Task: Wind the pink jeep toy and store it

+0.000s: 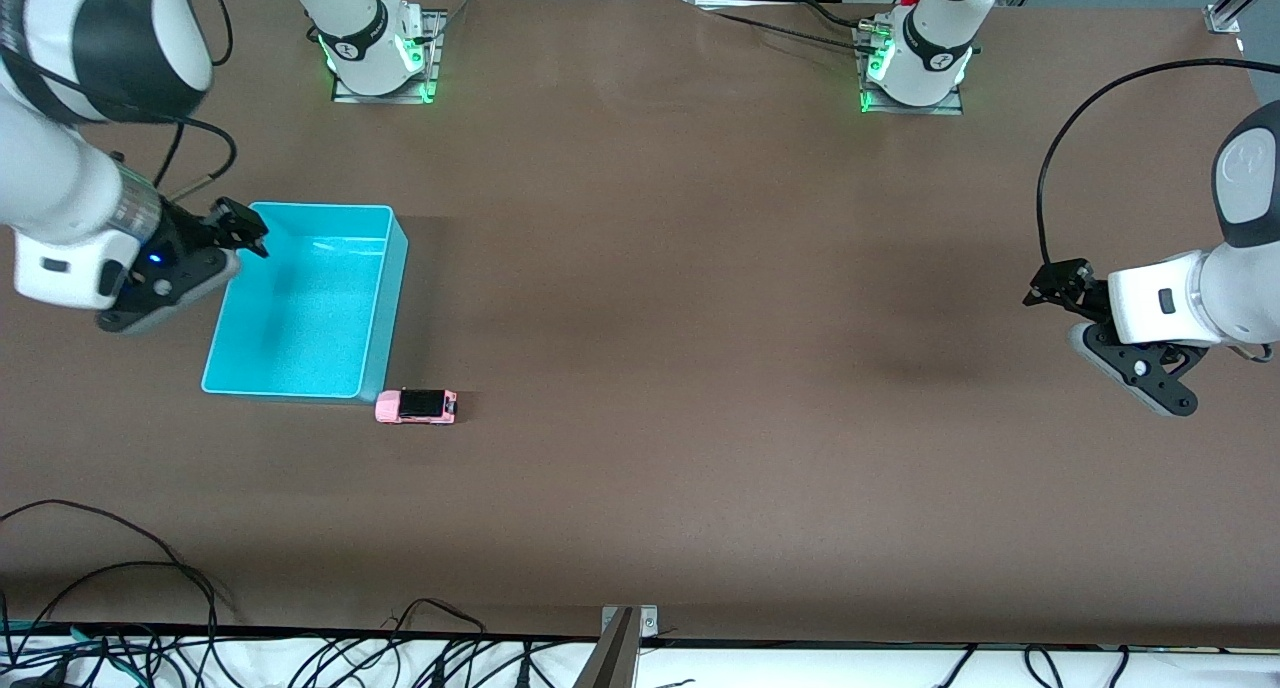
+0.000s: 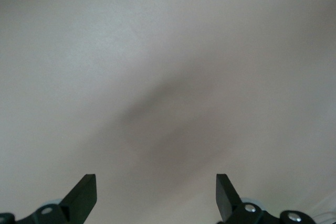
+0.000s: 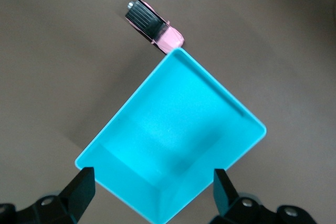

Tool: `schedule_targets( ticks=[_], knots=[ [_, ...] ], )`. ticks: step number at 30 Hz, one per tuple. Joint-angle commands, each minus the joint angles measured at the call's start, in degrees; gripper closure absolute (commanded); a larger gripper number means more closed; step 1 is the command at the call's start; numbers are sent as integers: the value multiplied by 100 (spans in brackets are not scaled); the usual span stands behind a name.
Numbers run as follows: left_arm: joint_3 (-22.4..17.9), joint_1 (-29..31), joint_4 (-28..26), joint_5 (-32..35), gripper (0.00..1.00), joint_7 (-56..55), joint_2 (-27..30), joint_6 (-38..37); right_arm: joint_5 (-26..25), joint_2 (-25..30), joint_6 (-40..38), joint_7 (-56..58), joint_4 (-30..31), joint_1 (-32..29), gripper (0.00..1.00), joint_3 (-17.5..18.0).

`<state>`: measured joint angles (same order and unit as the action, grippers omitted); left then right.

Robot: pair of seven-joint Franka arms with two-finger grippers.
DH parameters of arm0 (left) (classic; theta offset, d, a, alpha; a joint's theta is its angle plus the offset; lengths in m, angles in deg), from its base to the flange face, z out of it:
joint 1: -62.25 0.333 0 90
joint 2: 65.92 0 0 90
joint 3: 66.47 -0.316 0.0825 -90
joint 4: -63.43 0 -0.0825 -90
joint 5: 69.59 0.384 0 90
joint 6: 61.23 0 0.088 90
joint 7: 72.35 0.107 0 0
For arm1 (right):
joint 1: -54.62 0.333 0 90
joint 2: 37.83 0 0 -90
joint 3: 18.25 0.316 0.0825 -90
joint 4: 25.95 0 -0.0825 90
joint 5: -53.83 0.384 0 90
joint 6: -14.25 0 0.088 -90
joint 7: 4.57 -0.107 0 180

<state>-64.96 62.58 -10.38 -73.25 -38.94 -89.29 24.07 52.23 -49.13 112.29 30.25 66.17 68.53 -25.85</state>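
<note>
Front view: pink jeep toy [image 1: 416, 406] beside cyan bin [image 1: 380, 318]; left gripper [image 2: 156, 195], right gripper [image 3: 153, 190] apparently spread, tips in frame.

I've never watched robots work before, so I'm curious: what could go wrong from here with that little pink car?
The pink jeep toy sits close beside a corner of the cyan bin, so the open right gripper, now over the bin, might bump the wall when reaching. The toy is tiny and might slip or roll. The left gripper is moving, open.

Even overhead light – soft arm shadows on the brown table [image 1: 640, 368]; left wrist view washed out, blurred
</note>
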Motion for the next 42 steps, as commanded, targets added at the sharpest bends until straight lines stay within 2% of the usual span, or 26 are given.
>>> schedule_targets(
  ticks=[1, 7, 14, 19, 22, 29, 37, 42],
  knots=[
    [-54, -191, 77, 75, 0, -562, 262, -250, 221, -469, 223, 989, -230, -3, 0, 101],
    [-45, -534, 86, 383, 0, -1440, 535, -611, 828, -1066, 724, 2080, -230, -56, 0, 92],
    [-36, -631, 77, 295, 0, -1838, 641, -725, 846, -1840, 1436, 2898, -510, -3, 0, 110],
    [209, -605, 77, 287, 0, -1785, 658, -725, 802, -2201, 1945, 3302, -564, -3, 0, 355],
    [210, -614, 77, 295, 0, -1785, 676, -725, 662, -2368, 2332, 3478, -537, 84, 0, 417],
    [166, -605, -538, 321, 0, -1793, 1150, -454, 530, -2693, 2728, 3759, -528, 164, 0, 417],
    [25, -473, -1697, 366, 0, -1855, 1818, 943, 538, -3053, 3150, 4331, -520, 155, 0, 426],
    [16, -332, -1997, 383, 0, -1873, 1994, 1208, 538, -3168, 3265, 4340, -502, 164, 0, 426]
  ],
)
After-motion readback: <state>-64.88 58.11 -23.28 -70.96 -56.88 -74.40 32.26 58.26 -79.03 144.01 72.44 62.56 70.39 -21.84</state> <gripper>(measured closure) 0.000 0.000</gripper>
